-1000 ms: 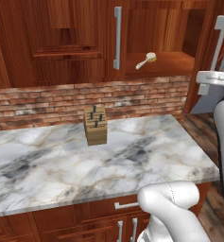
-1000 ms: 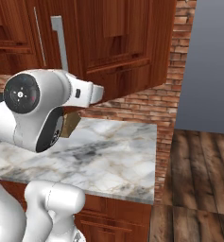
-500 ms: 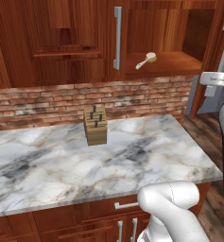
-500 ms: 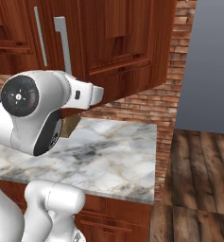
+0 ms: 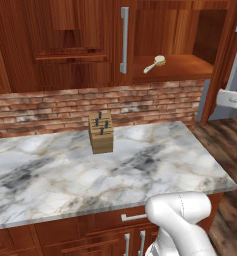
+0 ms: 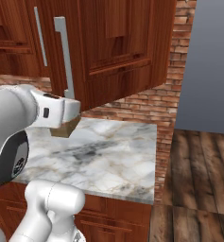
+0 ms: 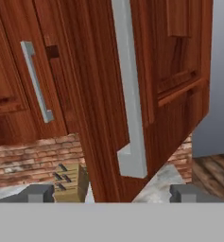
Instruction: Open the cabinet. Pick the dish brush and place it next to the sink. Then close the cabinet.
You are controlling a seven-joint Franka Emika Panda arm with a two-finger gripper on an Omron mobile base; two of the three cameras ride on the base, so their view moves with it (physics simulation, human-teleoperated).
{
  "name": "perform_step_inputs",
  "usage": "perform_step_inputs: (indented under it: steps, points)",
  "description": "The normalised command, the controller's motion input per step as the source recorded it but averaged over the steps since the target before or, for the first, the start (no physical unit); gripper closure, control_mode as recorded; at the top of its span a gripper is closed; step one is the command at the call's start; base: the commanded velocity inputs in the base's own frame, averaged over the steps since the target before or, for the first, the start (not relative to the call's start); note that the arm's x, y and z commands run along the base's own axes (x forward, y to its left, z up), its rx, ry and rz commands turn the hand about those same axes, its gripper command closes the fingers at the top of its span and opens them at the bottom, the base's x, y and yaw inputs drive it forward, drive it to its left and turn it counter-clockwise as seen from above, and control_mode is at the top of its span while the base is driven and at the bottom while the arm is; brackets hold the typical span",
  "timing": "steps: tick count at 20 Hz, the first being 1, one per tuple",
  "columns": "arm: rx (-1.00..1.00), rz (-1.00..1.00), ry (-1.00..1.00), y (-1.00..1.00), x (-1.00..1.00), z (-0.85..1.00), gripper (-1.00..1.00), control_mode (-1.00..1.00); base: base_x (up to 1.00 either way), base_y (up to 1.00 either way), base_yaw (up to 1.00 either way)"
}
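Note:
The cabinet's right door (image 6: 123, 52) stands swung open, its long silver handle (image 7: 130, 94) close in front of the hand camera. My gripper (image 7: 112, 194) is open, with its fingertips (image 7: 35, 193) wide apart below the handle's lower end and touching nothing. The dish brush (image 5: 155, 63) lies on the bare shelf (image 5: 180, 70) inside the open cabinet, bristle head to the right. The left door (image 5: 65, 40) is shut, and its handle (image 5: 124, 40) hangs beside the opening. My white hand (image 5: 232, 98) shows at the right edge of the left base view.
A wooden knife block (image 5: 101, 132) stands on the marble counter (image 5: 140, 165) near the brick backsplash (image 5: 50, 107). The counter ends at the right, with wooden floor (image 6: 193, 179) and a grey wall (image 6: 212, 66) beyond it. Base cabinets with short handles (image 5: 132, 217) run below.
The gripper has opened wide and let go of the right door's handle. The door has swung a little further open, and the hand has drawn back from it.

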Motion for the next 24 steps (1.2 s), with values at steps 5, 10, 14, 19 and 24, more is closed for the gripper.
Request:
perform_step_inputs:
  steps: [5, 10, 14, 19, 24]
  points:
    - [0.0, 0.0, 0.0, 0.52, -0.69, 0.0, -1.0, -1.0, 0.0, 0.0, 0.0]
    - [-0.1, 0.0, 0.01, 0.58, -0.24, 0.0, -1.0, -1.0, 0.0, 0.0, 0.0]
    - [-0.27, -0.02, 0.02, 0.29, 0.07, 0.0, -1.0, -1.0, 0.0, 0.0, 0.0]
    - [-0.42, -0.02, 0.07, 0.19, 0.23, 0.0, -1.0, -1.0, 0.0, 0.0, 0.0]
    - [-0.48, 0.0, 0.11, 0.03, 0.36, 0.03, -1.0, -1.0, 0.0, 0.0, 0.0]
